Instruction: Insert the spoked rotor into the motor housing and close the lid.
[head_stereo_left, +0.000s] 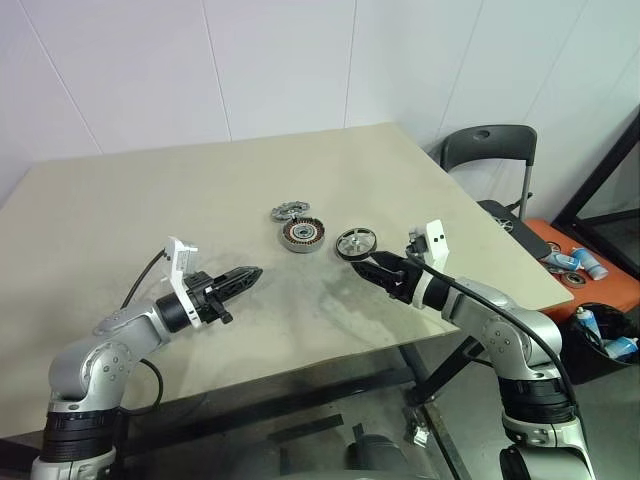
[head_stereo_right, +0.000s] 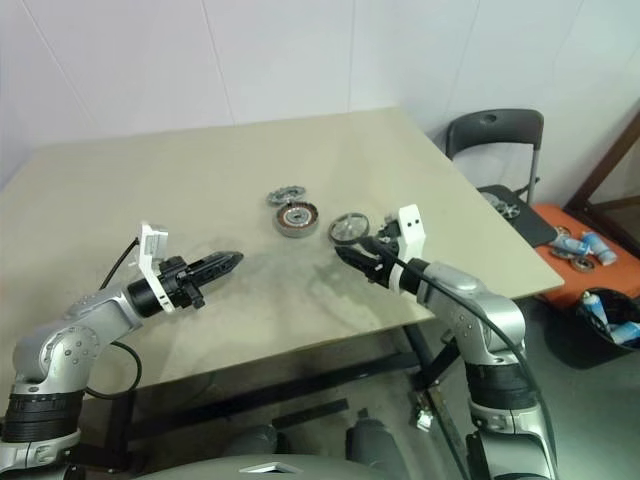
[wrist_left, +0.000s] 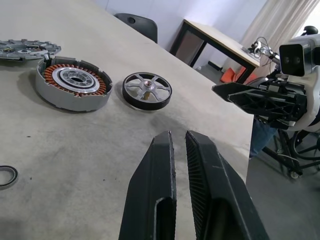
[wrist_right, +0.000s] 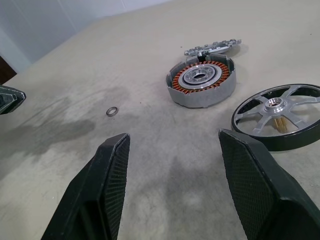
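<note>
The spoked rotor (head_stereo_left: 356, 242) lies flat on the beige surface (head_stereo_left: 200, 200), just beside the motor housing (head_stereo_left: 302, 235), and the lid (head_stereo_left: 289, 210) rests right behind the housing. The right pincer (head_stereo_left: 362, 266) hovers near the rotor with fingers spread apart, holding nothing. The left pincer (head_stereo_left: 252, 274) hangs well off, fingers together (a small ring (wrist_right: 112, 111) lies between the arms).

a small ring (wrist_right: 112, 111) lies on the beige table (head_stereo_left: 200, 200); a chair (head_stereo_left: 490, 150) stands beside.
</note>
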